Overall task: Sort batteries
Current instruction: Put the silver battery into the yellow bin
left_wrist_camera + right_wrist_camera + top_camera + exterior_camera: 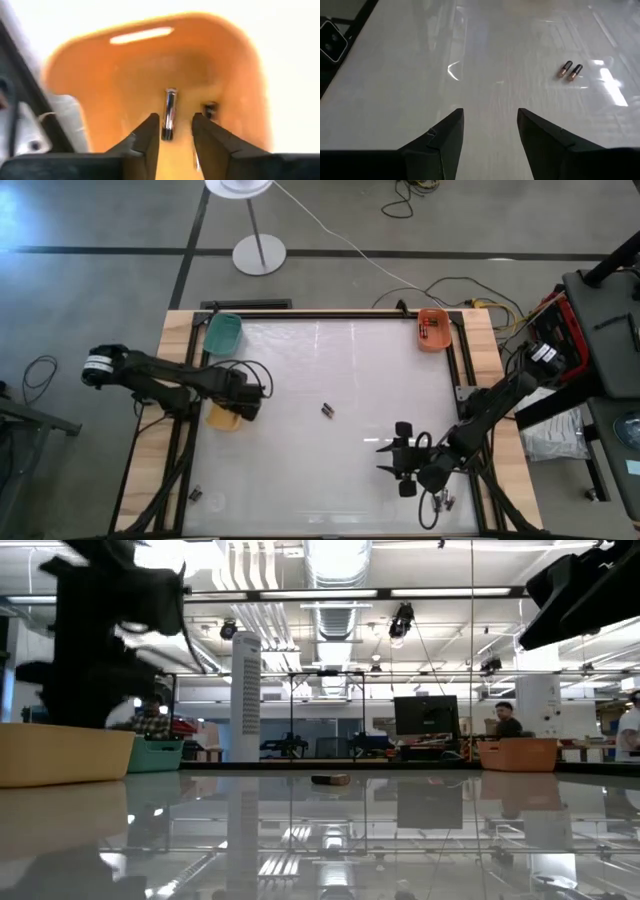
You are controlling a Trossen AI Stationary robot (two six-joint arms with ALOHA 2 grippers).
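Batteries (327, 411) mid-table, yellow bin (222, 417) half-hidden under left hand (250, 402)

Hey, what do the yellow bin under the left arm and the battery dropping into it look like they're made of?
The yellow bin looks like moulded plastic, smooth and slightly glossy: rounded walls with a soft light streak on the rim. The battery between the open fingers of the left gripper looks metal-cased, shiny silver with bright reflections along its length; its dark end could be a label or cap.

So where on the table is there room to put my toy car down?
The widest bare stretch lies between the green bin and the orange bin. More room lies between the two batteries mid-table and the right gripper. It is crowded at the yellow bin, under the left gripper.
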